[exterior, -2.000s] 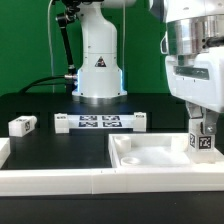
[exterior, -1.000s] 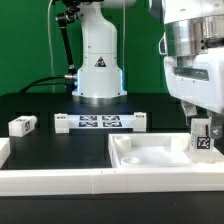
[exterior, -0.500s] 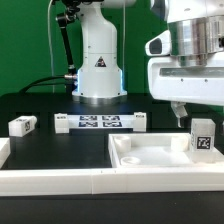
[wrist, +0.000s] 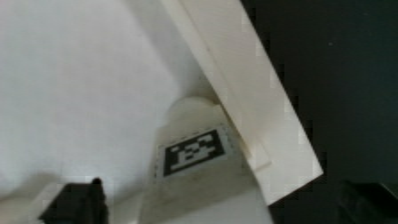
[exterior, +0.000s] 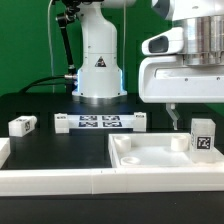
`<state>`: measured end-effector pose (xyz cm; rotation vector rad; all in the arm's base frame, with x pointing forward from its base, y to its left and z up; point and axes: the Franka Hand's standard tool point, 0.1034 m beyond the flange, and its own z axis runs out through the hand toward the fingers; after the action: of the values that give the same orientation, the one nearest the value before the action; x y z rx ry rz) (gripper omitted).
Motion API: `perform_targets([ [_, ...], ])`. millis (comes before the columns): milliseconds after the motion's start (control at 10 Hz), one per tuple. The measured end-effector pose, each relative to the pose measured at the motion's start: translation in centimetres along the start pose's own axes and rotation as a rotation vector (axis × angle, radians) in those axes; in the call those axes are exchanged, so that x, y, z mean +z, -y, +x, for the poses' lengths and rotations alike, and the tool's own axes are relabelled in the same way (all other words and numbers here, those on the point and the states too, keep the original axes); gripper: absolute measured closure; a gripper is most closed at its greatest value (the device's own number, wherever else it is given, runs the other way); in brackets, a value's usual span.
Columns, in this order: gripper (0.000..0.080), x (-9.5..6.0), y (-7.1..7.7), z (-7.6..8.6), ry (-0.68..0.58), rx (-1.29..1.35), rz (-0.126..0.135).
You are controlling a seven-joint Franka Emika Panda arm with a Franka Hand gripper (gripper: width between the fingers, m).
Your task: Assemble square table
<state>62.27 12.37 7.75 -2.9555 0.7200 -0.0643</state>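
Black tabletop surface (exterior: 60, 150) under a green backdrop carries everything, with the arm's white base (exterior: 98, 62) at the back. Along the front runs the long white border wall (exterior: 55, 180). Inside its corner, toward the exterior view's right, lies the square tabletop (exterior: 150, 155), rimmed underside up.

The gripper (wrist: 217, 203) hangs above it, jaws spread wide and holding nothing. Directly below, between the two fingertips in the wrist view, a leg (exterior: 203, 137) stands upright in the slab's corner, long axis vertical. I judge a straight descent would bracket it.

The marker board (exterior: 100, 122) lies by the base. A second leg (exterior: 22, 125) lies well apart at the exterior view's left.

Tags show patterns only. The base bears a triangular emblem; no lettering is legible.
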Motion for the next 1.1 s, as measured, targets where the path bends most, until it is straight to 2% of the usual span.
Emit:
perform_targets([
  [300, 0.0150, -0.40, 0.01, 0.43, -0.010, -0.302, -0.042],
  [500, 0.0150, -0.41, -0.18, 0.56, -0.008, -0.357, -0.043],
  [600, 0.0241, -0.40, -0.18, 0.56, -0.008, -0.356, -0.043],
  [700, 0.0376, -0.40, -0.19, 0.56, -0.008, -0.356, -0.043],
  [800, 0.0376, -0.40, -0.19, 0.56, -0.008, -0.347, -0.042],
  [900, 0.0512, -0.40, -0.19, 0.56, -0.008, -0.333, -0.042],
  [1100, 0.0511, -0.40, -0.20, 0.57, -0.010, -0.252, -0.041],
])
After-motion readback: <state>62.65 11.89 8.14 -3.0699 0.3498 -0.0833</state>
